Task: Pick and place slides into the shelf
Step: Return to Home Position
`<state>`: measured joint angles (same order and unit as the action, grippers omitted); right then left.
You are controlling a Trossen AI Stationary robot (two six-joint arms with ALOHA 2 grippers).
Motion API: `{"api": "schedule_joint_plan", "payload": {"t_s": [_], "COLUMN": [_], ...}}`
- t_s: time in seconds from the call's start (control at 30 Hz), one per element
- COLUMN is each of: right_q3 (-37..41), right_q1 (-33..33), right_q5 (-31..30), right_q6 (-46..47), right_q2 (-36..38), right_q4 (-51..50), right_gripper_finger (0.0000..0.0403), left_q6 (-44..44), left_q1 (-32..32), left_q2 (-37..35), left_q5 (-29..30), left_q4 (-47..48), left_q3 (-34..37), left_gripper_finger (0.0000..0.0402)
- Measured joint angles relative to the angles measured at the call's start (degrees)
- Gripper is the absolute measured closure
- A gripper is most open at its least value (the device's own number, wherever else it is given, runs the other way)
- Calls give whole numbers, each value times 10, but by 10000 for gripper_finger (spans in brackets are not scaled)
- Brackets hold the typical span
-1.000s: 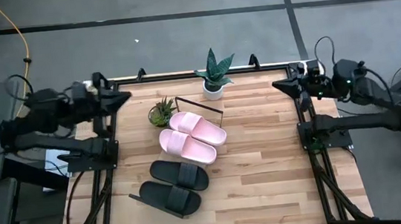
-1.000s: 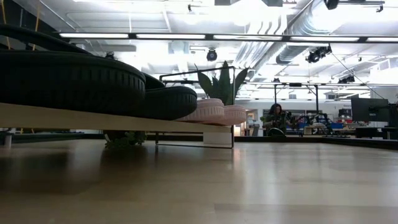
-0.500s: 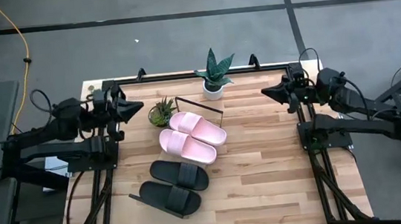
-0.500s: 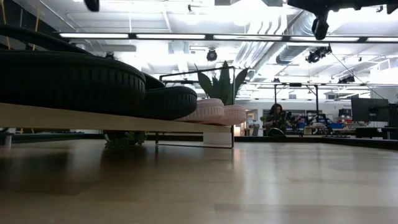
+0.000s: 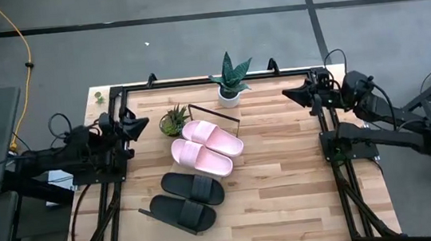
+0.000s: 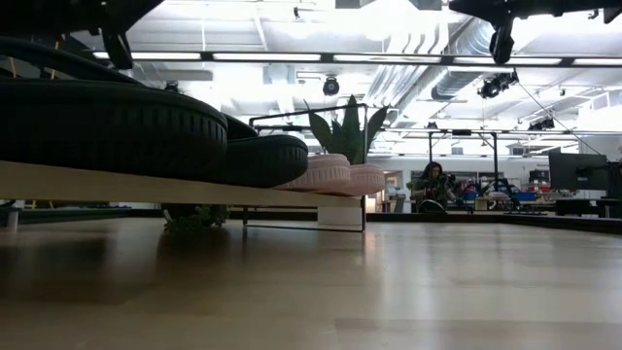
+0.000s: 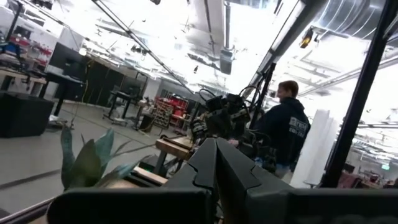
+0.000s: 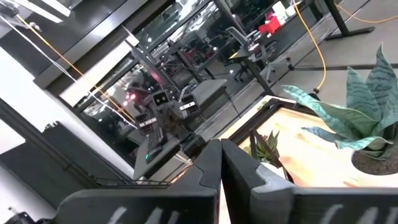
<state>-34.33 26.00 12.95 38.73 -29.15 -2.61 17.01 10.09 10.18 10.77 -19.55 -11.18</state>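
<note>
Two pale pink slides (image 5: 206,145) and two black slides (image 5: 188,200) lie side by side in a slanted row at the table's middle. In the low view they rest sole-down on the shelf's light-wood board (image 6: 126,183), the black ones (image 6: 107,126) nearest and the pink ones (image 6: 335,175) behind. The shelf's thin dark frame (image 5: 216,113) stands at its far end. My left gripper (image 5: 143,122) hangs shut over the table's left edge, pointing right. My right gripper (image 5: 287,94) hangs shut over the far right, pointing left. Neither holds anything, and both are well away from the slides.
A snake plant in a white pot (image 5: 230,83) stands at the far edge, and a small green plant (image 5: 173,121) sits beside the shelf's far end. Bare tabletop (image 5: 286,177) lies right of the slides. A person (image 7: 289,130) stands in the room beyond the table.
My left gripper has sunk a good way and drifted toward the table's near edge, rolling a little, and now shows at the low view's top left. My right gripper has come down slightly and rolled, then held still. The slides and shelf have not moved.
</note>
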Motion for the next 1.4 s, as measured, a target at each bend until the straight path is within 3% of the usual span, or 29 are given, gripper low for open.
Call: {"api": "schedule_joint_plan", "payload": {"t_s": [0.43, 0.8, 1.4], "right_q3": [-1, -1, -1], "right_q1": [50, 77, 109], "right_q5": [39, 64, 96], "right_q6": [14, 25, 22], "right_q2": [0, 0, 0], "right_q4": [-6, -8, -14], "right_gripper_finger": [403, 403, 403], "left_q6": [13, 44, -2], "left_q1": [0, 0, 0], "left_q2": [-99, -98, -98], "left_q5": [10, -14, 9], "left_q4": [3, 69, -4], "left_q3": [74, 77, 87], "left_gripper_finger": [402, 402, 401]}}
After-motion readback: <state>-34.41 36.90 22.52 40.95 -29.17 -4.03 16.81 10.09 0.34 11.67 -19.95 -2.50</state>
